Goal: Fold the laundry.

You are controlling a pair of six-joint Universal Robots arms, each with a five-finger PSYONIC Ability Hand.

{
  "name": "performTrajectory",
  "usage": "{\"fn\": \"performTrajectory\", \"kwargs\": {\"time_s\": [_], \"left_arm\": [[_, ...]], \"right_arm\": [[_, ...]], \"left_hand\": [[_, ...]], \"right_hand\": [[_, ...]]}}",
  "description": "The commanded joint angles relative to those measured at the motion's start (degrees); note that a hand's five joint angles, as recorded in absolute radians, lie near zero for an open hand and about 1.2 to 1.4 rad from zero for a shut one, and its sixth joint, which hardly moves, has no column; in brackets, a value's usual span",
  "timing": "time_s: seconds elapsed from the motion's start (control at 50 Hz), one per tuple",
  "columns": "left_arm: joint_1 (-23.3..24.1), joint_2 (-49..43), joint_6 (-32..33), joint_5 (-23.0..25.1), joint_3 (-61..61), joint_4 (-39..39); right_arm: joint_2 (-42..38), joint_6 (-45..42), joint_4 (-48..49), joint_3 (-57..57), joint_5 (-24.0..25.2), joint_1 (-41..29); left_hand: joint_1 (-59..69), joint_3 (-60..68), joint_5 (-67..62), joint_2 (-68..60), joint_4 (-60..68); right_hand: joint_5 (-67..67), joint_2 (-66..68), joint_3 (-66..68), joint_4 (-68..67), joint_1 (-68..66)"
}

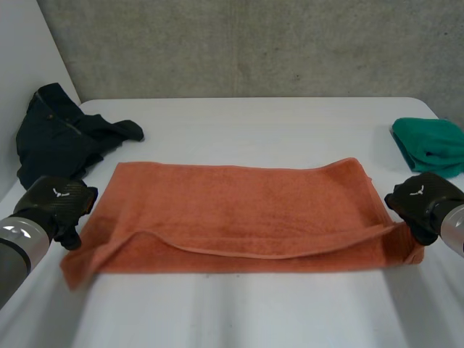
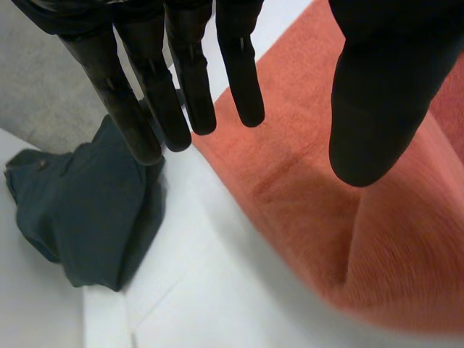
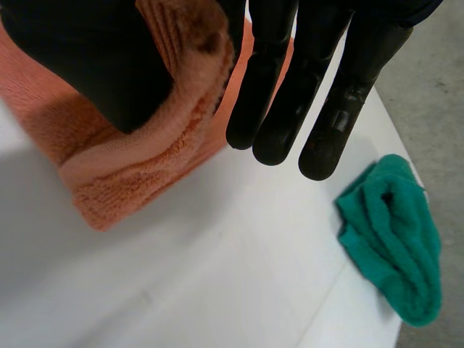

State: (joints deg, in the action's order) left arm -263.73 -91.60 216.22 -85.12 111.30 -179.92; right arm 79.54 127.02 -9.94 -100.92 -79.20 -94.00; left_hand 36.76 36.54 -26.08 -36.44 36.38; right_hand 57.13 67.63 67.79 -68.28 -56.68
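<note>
An orange towel (image 1: 239,210) lies folded lengthwise across the middle of the white table (image 1: 254,123), its upper layer sagging short of the front edge. My left hand (image 1: 54,203) hovers at the towel's left end. In the left wrist view its fingers (image 2: 181,87) are straight and its thumb stands apart over the towel (image 2: 348,217), holding nothing. My right hand (image 1: 420,203) is at the towel's right front corner. In the right wrist view that hand (image 3: 304,94) has a bunched fold of the towel (image 3: 145,159) pinched between thumb and fingers.
A dark crumpled garment (image 1: 61,134) lies at the table's back left, just beyond my left fingertips (image 2: 87,217). A green folded cloth (image 1: 431,145) sits at the right edge, beyond my right hand (image 3: 395,232). A grey wall stands behind the table.
</note>
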Motion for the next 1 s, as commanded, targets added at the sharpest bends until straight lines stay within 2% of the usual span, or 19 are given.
{"fn": "performTrajectory", "kwargs": {"time_s": [0.02, 0.2, 0.4, 0.5, 0.62, 1.0], "left_arm": [[-0.2, -0.2, -5.6, 0.0, 0.4, 2.0], [1.1, -0.9, -6.8, 0.5, 2.0, 5.2], [5.9, -2.0, -14.1, 0.0, 3.2, 2.5], [8.1, -4.4, -14.9, -2.8, 4.0, 0.0], [8.4, -4.6, -14.9, -7.5, 6.1, -3.5], [8.1, -7.2, -14.2, -8.2, 9.4, -12.0]], "right_arm": [[-0.2, 0.2, 0.3, -1.0, 0.6, 0.0], [-0.1, 0.2, 1.0, -1.9, 0.7, 0.0], [-0.1, 0.2, 2.3, -2.9, 0.7, 0.0], [-0.1, 0.2, 3.3, -3.9, 0.7, 0.0], [-0.1, 0.2, 4.3, -5.0, 0.8, 0.0], [-0.1, 0.2, 5.5, -6.1, 2.7, 0.0]], "left_hand": [[-0.1, 0.1, -0.5, -0.2, 0.2], [-4.3, -4.1, 3.7, 4.0, -4.0], [-1.7, -1.4, 1.0, 1.3, -1.3], [0.2, 0.4, -0.9, -0.5, 0.6], [3.1, 3.3, -3.7, -3.4, 3.4], [6.9, 7.1, -7.6, -7.2, 7.3]], "right_hand": [[12.9, 12.4, 12.2, -11.7, -23.3], [12.9, 12.4, 12.2, -11.7, -23.3], [12.9, 12.4, 12.2, -11.7, -23.3], [12.9, 12.4, 12.2, -11.7, -23.3], [12.9, 12.4, 12.2, -11.7, -23.3], [12.9, 12.4, 12.2, -11.7, -23.3]]}}
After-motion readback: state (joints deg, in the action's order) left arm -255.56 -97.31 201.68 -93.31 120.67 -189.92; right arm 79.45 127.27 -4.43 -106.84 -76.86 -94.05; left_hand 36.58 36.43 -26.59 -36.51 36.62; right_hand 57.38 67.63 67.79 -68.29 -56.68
